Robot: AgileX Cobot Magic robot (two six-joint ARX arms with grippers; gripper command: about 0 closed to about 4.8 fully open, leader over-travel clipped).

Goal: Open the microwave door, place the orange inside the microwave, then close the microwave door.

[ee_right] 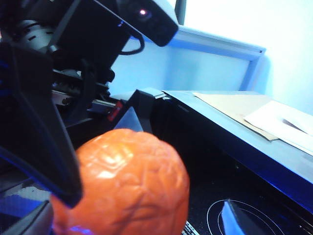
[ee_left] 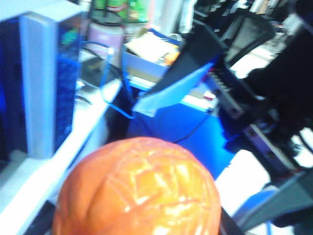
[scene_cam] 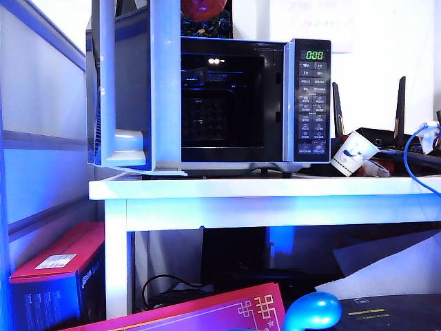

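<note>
The orange [ee_left: 139, 191] is round and orange-red, with lumpy, creased skin that shines where the light hits it. In the exterior view it shows only as a reddish sliver [scene_cam: 202, 7] at the upper edge, above the microwave [scene_cam: 227, 96] and not inside it. The microwave door [scene_cam: 127, 83] stands swung wide at the left, edge-on to the camera. To its right are the dark open cavity and the button panel with a green display. The left gripper's fingers do not show in its own wrist view, where the orange fills the near foreground, so I cannot tell whether they pinch it. The left arm [ee_right: 58, 44] looms black just behind the fruit in the right wrist view. The right gripper [ee_right: 151, 210] has its jaws spread. One dark finger [ee_right: 49, 147] of the left gripper lies against the orange's side, and a finger of the right gripper (only a pale tip shows) stands clear of it. The white table [scene_cam: 275, 187] holds the microwave. At the table's right end sit a tipped paper cup [scene_cam: 355, 152], a black router [scene_cam: 400, 103] with upright antennas and a blue cable [scene_cam: 413, 158]. A red box [scene_cam: 58, 265] sits under the table at the left.
</note>
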